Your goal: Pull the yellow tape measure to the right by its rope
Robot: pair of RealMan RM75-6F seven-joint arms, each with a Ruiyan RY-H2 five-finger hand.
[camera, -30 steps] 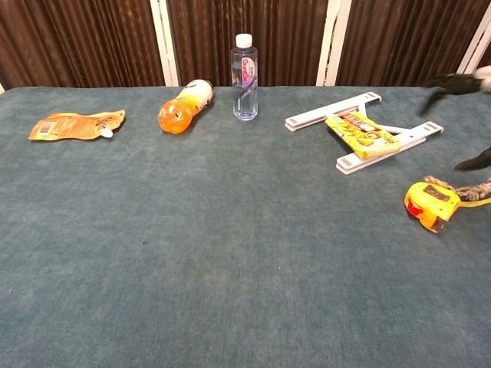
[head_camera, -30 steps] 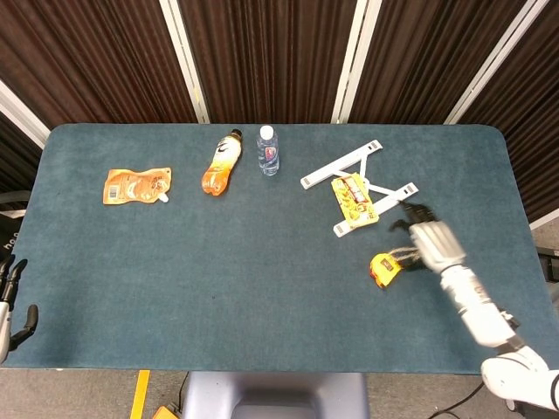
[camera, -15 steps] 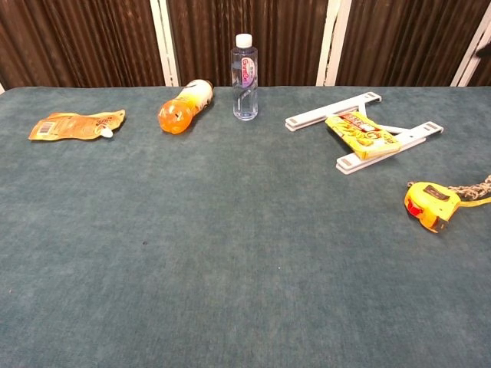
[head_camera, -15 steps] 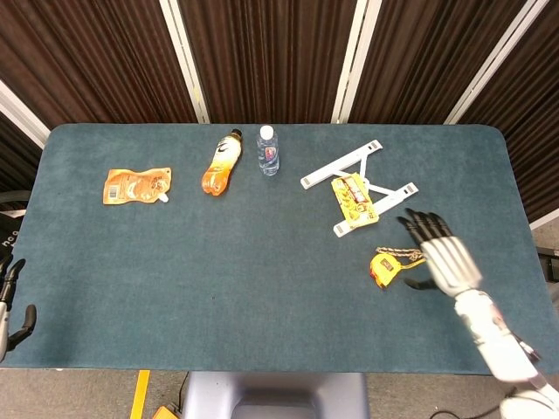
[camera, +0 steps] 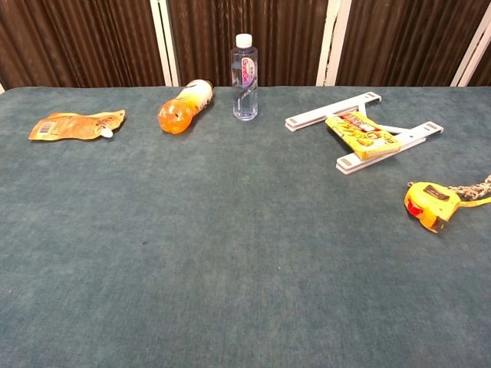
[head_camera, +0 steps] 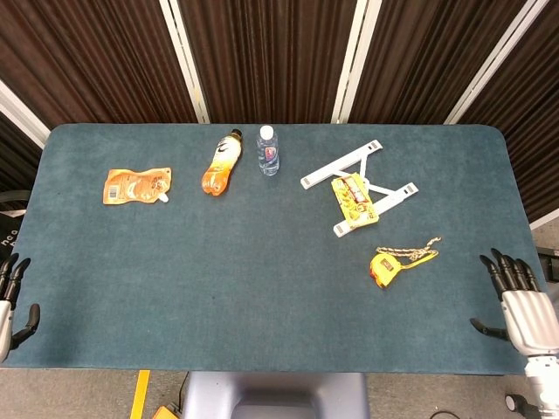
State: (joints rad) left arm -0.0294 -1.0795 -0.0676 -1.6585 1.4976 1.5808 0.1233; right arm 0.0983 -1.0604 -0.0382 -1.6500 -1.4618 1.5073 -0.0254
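Observation:
The yellow tape measure (head_camera: 384, 265) lies on the blue table at the right, also seen as the tape measure (camera: 430, 203) in the chest view. Its braided rope (head_camera: 423, 249) trails loose to the upper right, free of any hand; the rope (camera: 477, 186) runs off the chest view's right edge. My right hand (head_camera: 521, 304) hangs open at the table's right front corner, well away from the rope. At the left front edge my left hand (head_camera: 9, 301) is open and holds nothing.
A white folding stand (head_camera: 360, 187) with a yellow snack pack (head_camera: 354, 197) on it lies behind the tape measure. An orange bottle (head_camera: 222, 162), a clear water bottle (head_camera: 268, 149) and an orange pouch (head_camera: 137, 185) sit at the back left.
My right hand let go of the rope and drew back to the right front corner. The tape measure and rope stay where they were left.

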